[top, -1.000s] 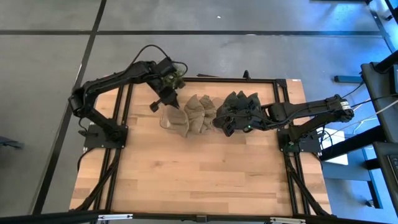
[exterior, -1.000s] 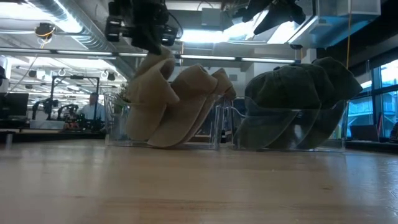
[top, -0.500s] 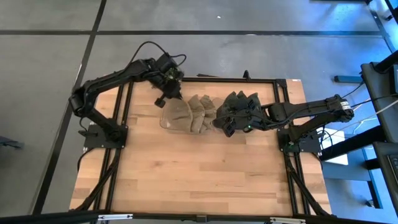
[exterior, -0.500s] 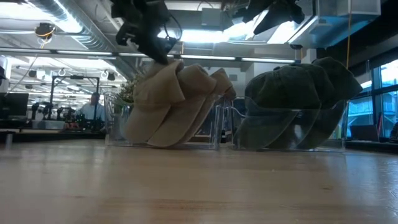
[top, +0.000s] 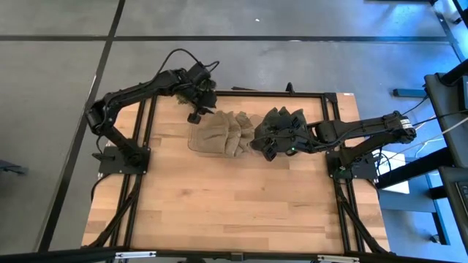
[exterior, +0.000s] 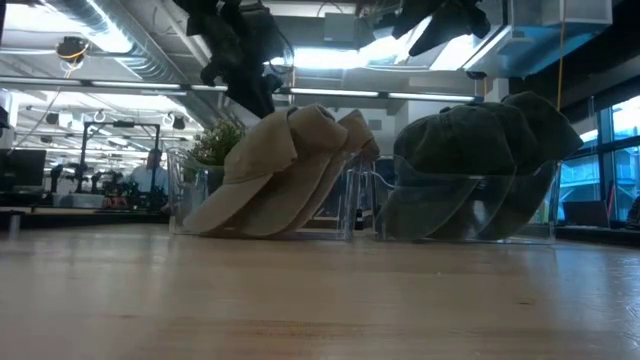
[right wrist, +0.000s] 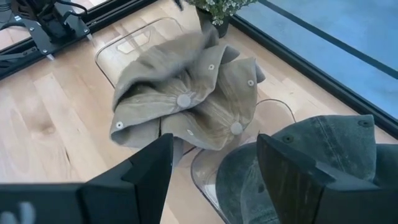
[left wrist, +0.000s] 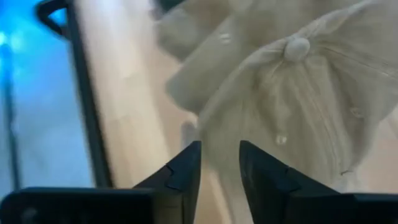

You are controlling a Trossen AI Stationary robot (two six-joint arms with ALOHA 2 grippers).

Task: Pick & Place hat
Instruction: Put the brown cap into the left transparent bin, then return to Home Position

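Your left hand [top: 196, 111] hangs just above the tan hats [top: 219, 134], fingers narrowly parted, holding nothing. The hats lean in their clear holder [exterior: 345, 200] beside the green hats [top: 281, 124], where your right hand [top: 265, 146] waits, partly open.

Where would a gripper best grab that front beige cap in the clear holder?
Probably by the crown of the front beige cap, near its top button, coming down from above. Its crown faces up and is uncovered, while its brim slopes down into the clear holder.

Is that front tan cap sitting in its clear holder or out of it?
In. The tan cap leans inside the clear holder against the other tan caps.
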